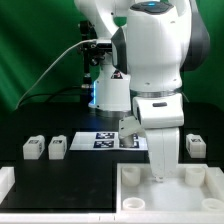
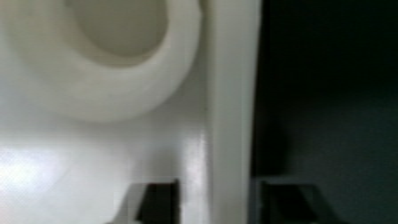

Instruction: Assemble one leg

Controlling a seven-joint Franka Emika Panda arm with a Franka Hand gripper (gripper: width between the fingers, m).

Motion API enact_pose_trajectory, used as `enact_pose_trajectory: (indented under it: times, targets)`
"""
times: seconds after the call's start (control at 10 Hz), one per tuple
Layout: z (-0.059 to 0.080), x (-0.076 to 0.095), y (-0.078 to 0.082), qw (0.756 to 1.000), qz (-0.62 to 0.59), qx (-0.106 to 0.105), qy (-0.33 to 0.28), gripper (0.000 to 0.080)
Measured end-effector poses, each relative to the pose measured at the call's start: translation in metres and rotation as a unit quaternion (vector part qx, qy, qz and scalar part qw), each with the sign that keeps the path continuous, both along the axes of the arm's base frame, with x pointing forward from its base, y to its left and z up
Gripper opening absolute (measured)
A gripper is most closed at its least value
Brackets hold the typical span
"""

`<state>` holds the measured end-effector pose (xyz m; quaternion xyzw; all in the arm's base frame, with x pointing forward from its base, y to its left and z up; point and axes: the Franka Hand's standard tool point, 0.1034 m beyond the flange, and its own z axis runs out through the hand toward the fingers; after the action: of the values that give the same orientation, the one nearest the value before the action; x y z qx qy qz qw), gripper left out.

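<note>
Three small white tagged legs show in the exterior view: two (image 1: 31, 148) (image 1: 57, 147) side by side at the left and one (image 1: 196, 145) at the right. A fourth tagged block (image 1: 128, 126) sits just behind my arm. My gripper (image 1: 160, 178) reaches straight down onto the large white tray-like body (image 1: 135, 200) at the front right. In the wrist view my gripper (image 2: 217, 192) straddles the body's raised wall (image 2: 217, 110). One dark finger (image 2: 157, 202) lies against each side of the wall. A round socket (image 2: 125, 50) lies inside the body. No leg is held.
The marker board (image 1: 100, 140) lies flat behind the body, mid-table. A white piece (image 1: 5, 182) shows at the front left edge. The table is black and a green curtain hangs behind.
</note>
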<state>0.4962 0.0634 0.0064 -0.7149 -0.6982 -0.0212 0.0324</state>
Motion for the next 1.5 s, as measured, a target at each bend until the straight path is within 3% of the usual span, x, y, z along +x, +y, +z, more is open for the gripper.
enact_pose_trajectory:
  times: [0.1, 0.2, 0.3, 0.4, 0.5, 1.2, 1.3, 1.5]
  targets:
    - [0.0, 0.0, 0.0, 1.0, 0.0, 0.0, 0.0, 0.0412]
    - [0.0, 0.0, 0.0, 1.0, 0.0, 0.0, 0.0, 0.0412]
    - [0.0, 0.0, -0.001, 1.0, -0.001, 0.0, 0.0, 0.059]
    - [0.0, 0.0, -0.001, 1.0, -0.001, 0.0, 0.0, 0.059]
    - [0.0, 0.0, -0.001, 1.0, -0.001, 0.0, 0.0, 0.0638]
    - [-0.001, 0.0, -0.002, 1.0, -0.002, 0.0, 0.001, 0.0648]
    - [0.002, 0.0, -0.002, 1.0, -0.029, -0.001, 0.002, 0.0648]
    - [0.023, -0.003, 0.005, 0.995, -0.101, -0.004, -0.004, 0.0648]
